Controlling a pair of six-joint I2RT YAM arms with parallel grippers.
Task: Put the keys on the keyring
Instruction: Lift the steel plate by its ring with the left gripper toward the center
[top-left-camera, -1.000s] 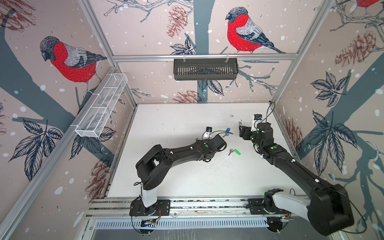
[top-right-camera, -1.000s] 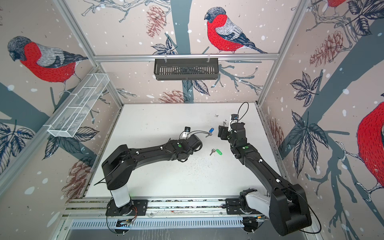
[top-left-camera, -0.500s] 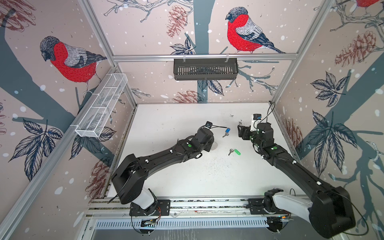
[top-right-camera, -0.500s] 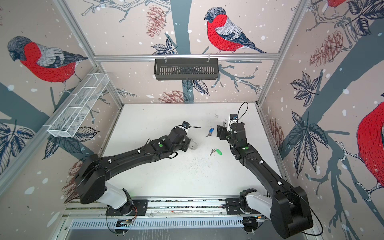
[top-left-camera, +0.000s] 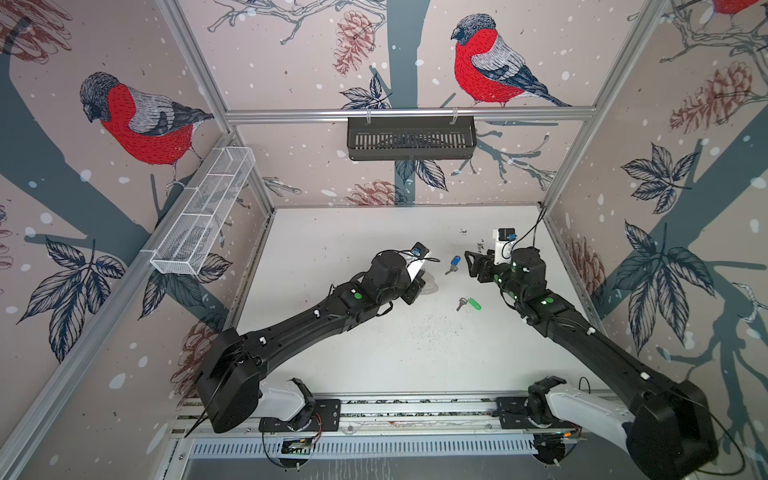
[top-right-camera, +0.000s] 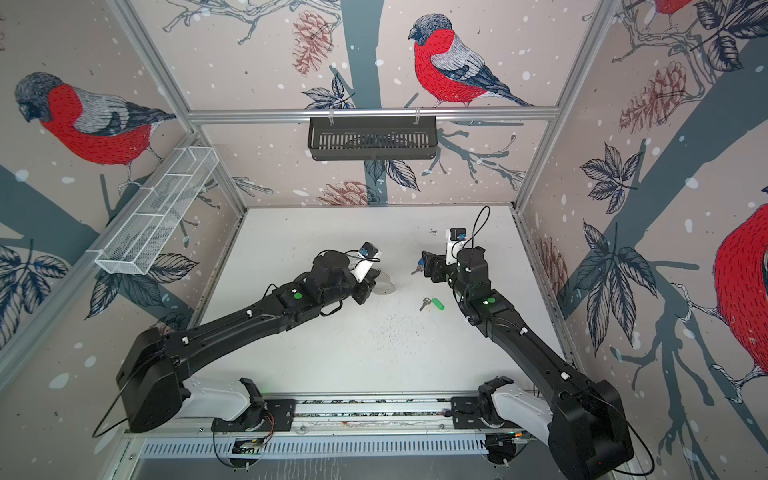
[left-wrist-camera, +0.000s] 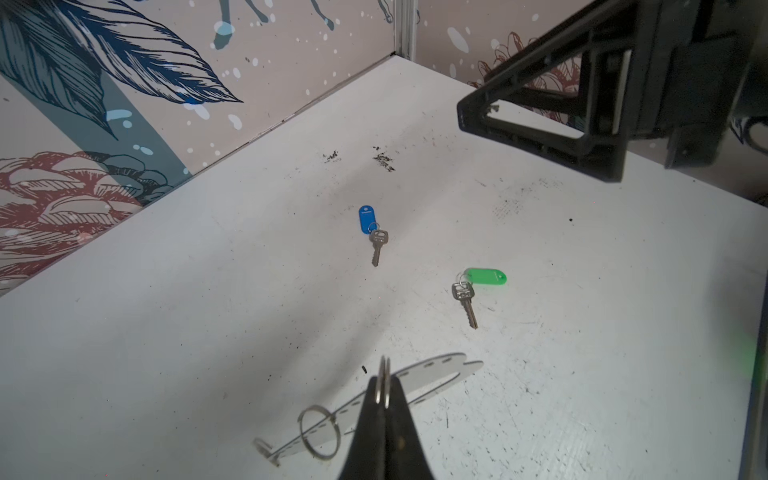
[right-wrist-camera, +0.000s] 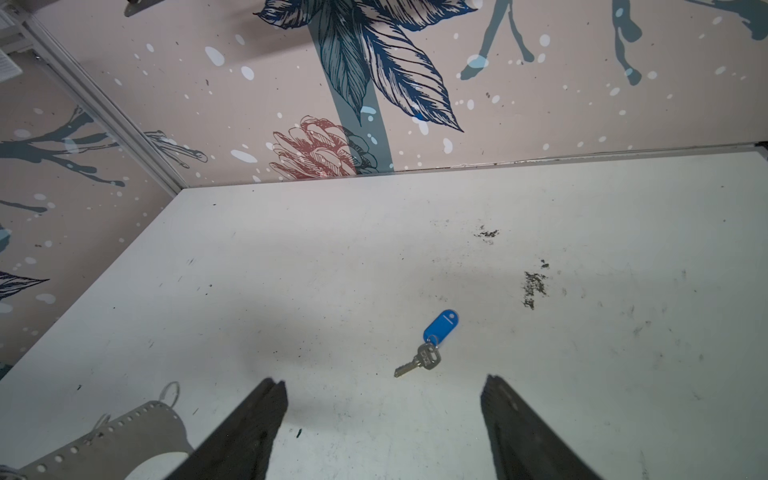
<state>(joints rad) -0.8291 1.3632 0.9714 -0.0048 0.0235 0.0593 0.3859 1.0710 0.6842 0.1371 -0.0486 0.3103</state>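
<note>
Using the blue-tag key (right-wrist-camera: 432, 340) as the ref point for everything. It lay flat on the white table (top-left-camera: 374, 353).

The R gripper (right-wrist-camera: 383, 382) hovered just beside it w/ jaws spread wide and nothing between them. In the R wrist view the key's blade tip sat just ahead of the gap between the two fingers, not touching either one afaict.

The green-tag key (top-left-camera: 469, 303) lay near the blue-tag key on its robot-base side, also flat and clear of both grippers.

The L gripper (left-wrist-camera: 383, 390) was on the opposite side of the blue-tag key from the R one. Its fingers were pressed together, pinching a small metal ring (left-wrist-camera: 383, 370) seen edge-on. That ring sat on the keyring (left-wrist-camera: 467, 368), the flat grey D-shaped plate w/ a row of holes along one edge, which stretched out sideways behind the fingertips. A second ring (left-wrist-camera: 318, 407) hung loose off the same holed edge.

The plate was lifted off the table. It was near the blue-tag key but apart from it.

Some dark crumbs (right-wrist-camera: 534, 286) were scattered past the blue-tag key, on its back-wall side.
</note>
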